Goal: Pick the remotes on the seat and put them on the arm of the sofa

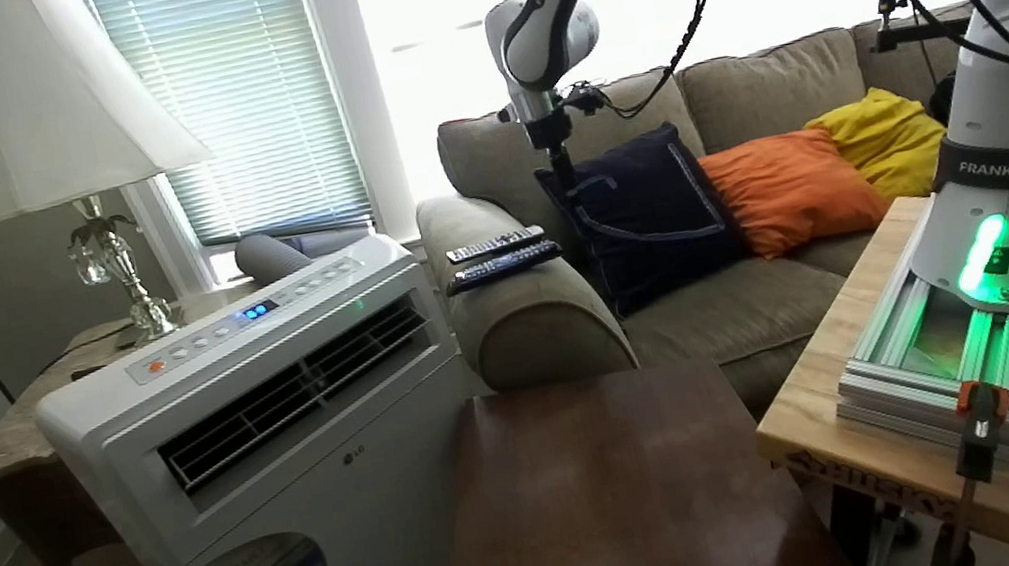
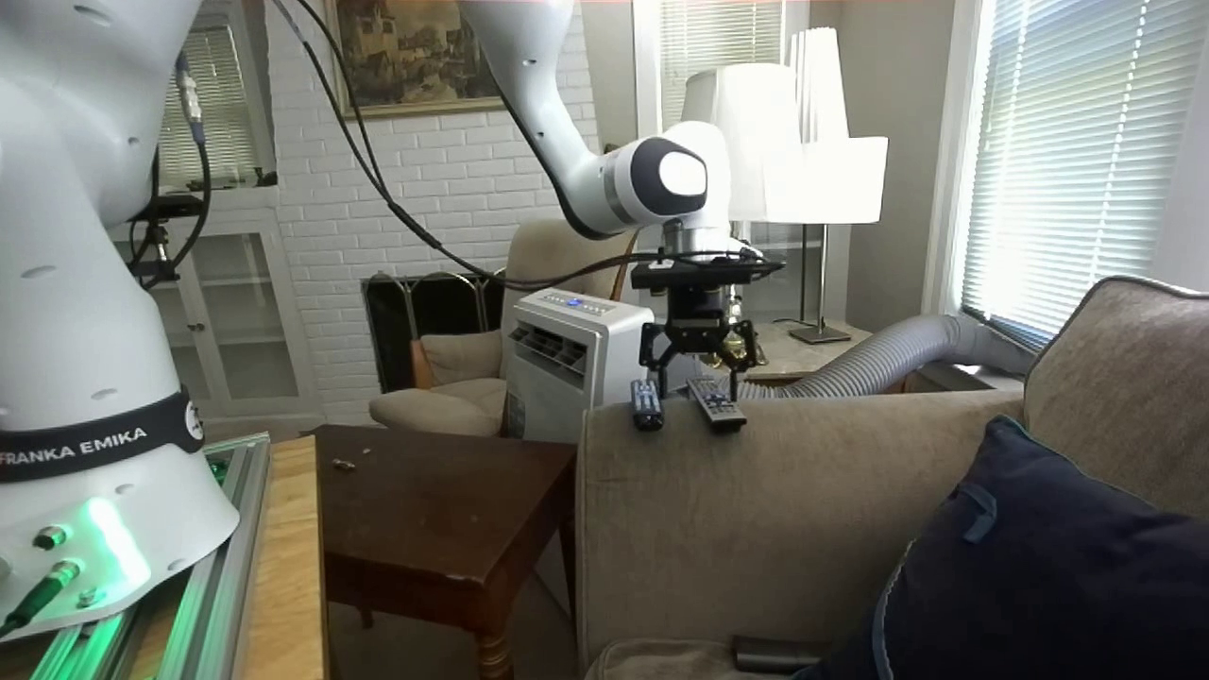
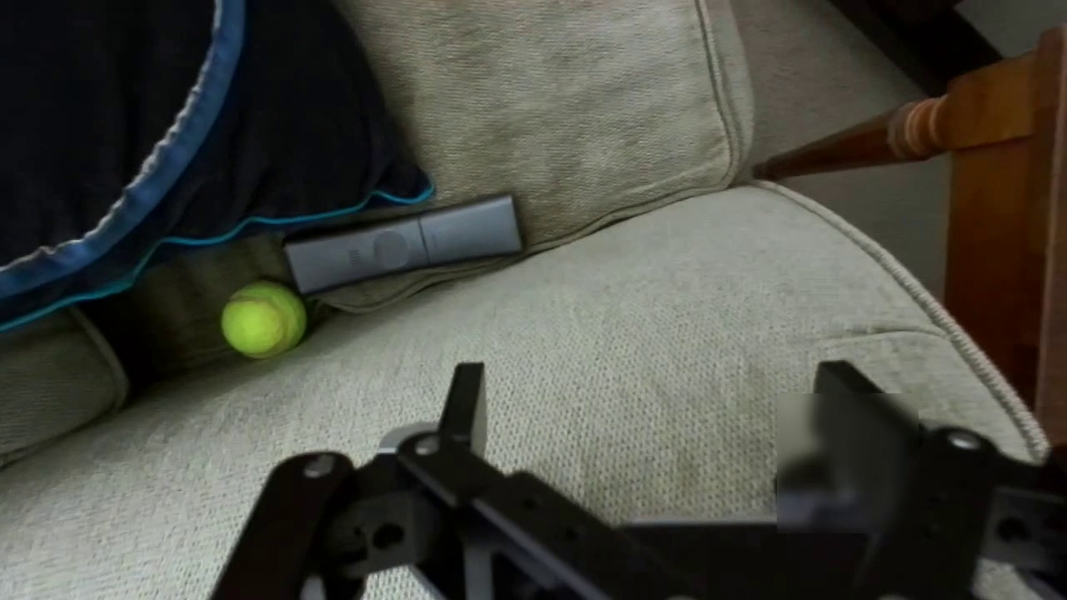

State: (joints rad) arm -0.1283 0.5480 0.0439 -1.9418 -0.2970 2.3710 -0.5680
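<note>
"What lies left of the tool (image 2: 698,389)?"

"In an exterior view, the air conditioner (image 2: 557,364), then the black remote (image 2: 647,406), which sits on the sofa arm (image 2: 831,472), just left of the tool and a little lower."

"And the tool itself?"

"It points down, fingers (image 3: 465,404) spread well apart. In the wrist view, the sofa arm's fabric shows between them."

"Then what?"

"The silver remote (image 2: 715,402), also on the sofa arm, just below the tool and slightly right. Whether a finger touches it, I can't tell."

"And farther right?"

"The grey remote (image 2: 770,654), on the seat (image 2: 661,659), well below the tool. The wrist view shows a ball (image 3: 264,319) just beside it, up and left of the tool."

"What comes last?"

"The navy pillow (image 2: 1048,567), to the tool's lower right, its edge just beside the grey remote."
</note>
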